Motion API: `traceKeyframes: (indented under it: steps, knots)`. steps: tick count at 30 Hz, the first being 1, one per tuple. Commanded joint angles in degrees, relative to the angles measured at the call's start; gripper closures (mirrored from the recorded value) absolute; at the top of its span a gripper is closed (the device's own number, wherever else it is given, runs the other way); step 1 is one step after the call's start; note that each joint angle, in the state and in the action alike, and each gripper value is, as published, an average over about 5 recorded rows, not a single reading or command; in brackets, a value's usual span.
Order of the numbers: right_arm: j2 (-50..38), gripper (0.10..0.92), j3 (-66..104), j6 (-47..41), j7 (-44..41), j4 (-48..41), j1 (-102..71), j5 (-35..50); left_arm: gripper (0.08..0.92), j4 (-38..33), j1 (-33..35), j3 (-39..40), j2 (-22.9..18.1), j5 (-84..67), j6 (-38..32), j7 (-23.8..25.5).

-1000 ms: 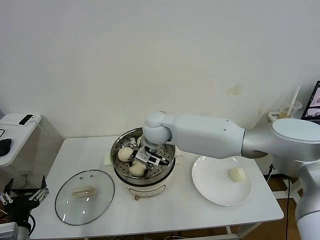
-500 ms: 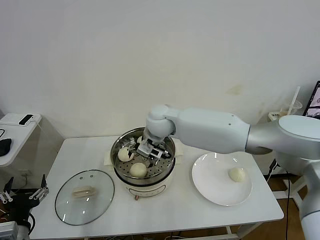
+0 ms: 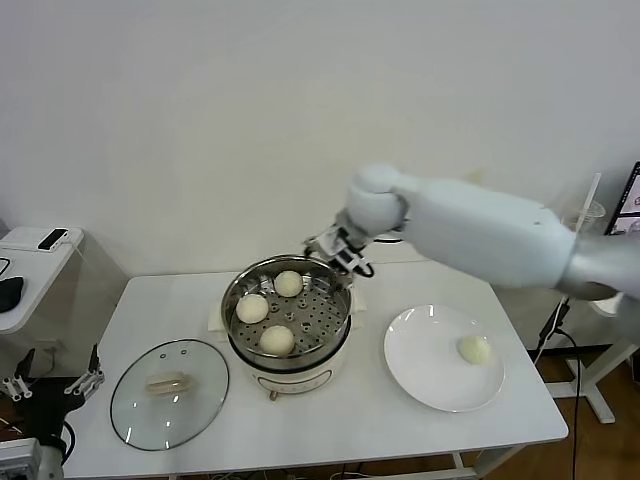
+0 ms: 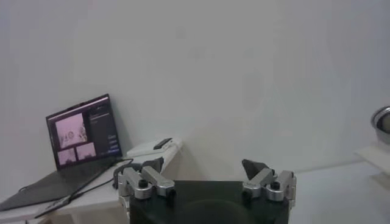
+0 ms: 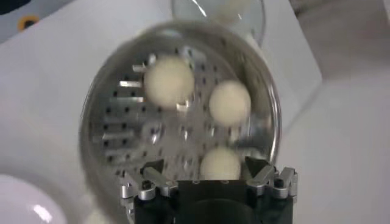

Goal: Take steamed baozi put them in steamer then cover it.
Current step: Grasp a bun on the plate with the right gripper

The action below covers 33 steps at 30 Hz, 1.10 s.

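While three baozi (image 3: pixel 277 340) sit in the steamer (image 3: pixel 236 322), the released right tool (image 3: pixel 338 247) hovers empty.

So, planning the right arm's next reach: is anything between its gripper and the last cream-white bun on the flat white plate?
Nothing visible. The open right gripper hovers past the shiny steel steamer basket; bare table separates it from the cream-white bun on the flat white plate.

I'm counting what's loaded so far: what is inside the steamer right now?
Three baozi lie on the perforated floor of the steamer. Nothing covers them; the cover rests on the table.
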Motion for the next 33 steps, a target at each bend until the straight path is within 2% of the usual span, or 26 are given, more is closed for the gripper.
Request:
traceKeyframes:
  steps: [1,6,10,20,33]
  knots:
    - [-19.0,0.203,3.2,-10.1,-0.9,5.8,-4.2,-0.3,0.177,0.0,-0.2,0.5,0.5,-0.1,0.1,0.0]
    - [-27.6,0.203,11.3,-7.7,-1.4,6.5,-15.8,-5.0,0.177,0.4,-0.4,1.3,1.2,-0.2,0.1,0.0]
    - [-30.6,0.203,19.8,-5.7,-3.0,5.5,-26.7,-8.6,0.177,0.4,-0.1,1.8,1.9,-0.3,0.1,0.1]
    - [-30.7,0.203,30.7,-2.7,-4.4,2.0,-38.9,-16.7,0.177,0.5,0.1,2.6,1.9,0.1,0.4,0.0]
    - [-27.7,0.203,38.2,-3.0,-0.9,-3.3,-49.5,-20.0,0.177,0.2,0.0,2.8,2.7,0.1,1.0,0.1]
